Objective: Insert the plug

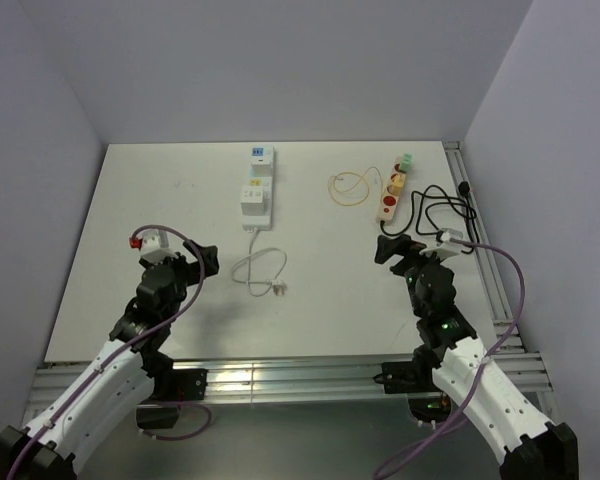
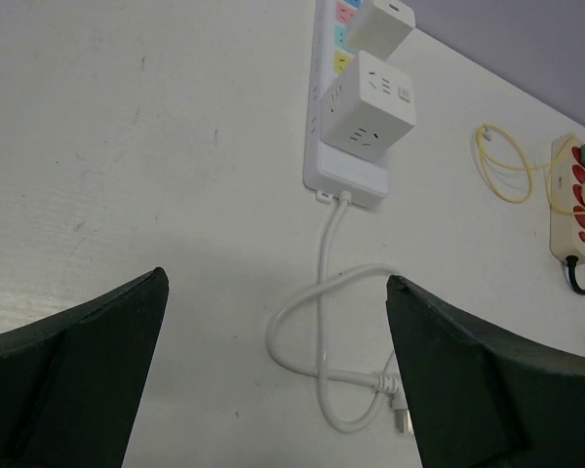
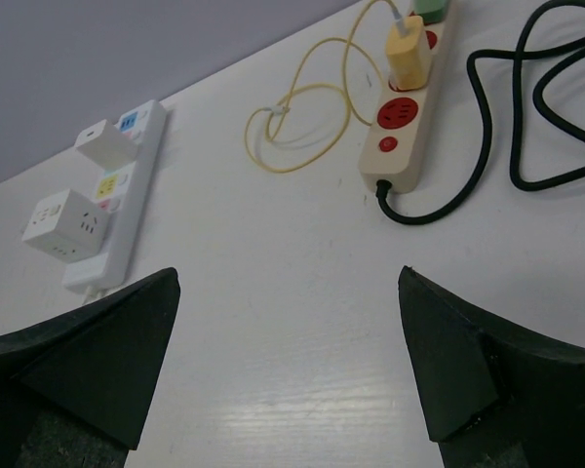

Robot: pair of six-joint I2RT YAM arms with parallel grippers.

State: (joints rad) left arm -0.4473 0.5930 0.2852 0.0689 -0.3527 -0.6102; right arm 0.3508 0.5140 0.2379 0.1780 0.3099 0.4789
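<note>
The white plug (image 1: 278, 290) lies on the table at the end of a looped white cable (image 1: 255, 270); in the left wrist view the plug (image 2: 402, 414) shows beside my right-hand finger. That cable runs from a white power strip (image 1: 257, 185) carrying a white cube adapter (image 2: 370, 112). My left gripper (image 1: 208, 260) hovers left of the loop, open and holding nothing (image 2: 276, 278). Further right lies a beige power strip (image 1: 392, 188) with red sockets (image 3: 402, 117). Below it, my right gripper (image 1: 387, 248) is open and holds nothing (image 3: 289, 273).
A yellow plug (image 3: 408, 49) with a thin yellow cable (image 1: 348, 187) and a green plug (image 1: 405, 160) sit in the beige strip. A black cable (image 1: 440, 210) coils at the right edge. Grey walls enclose the table on three sides.
</note>
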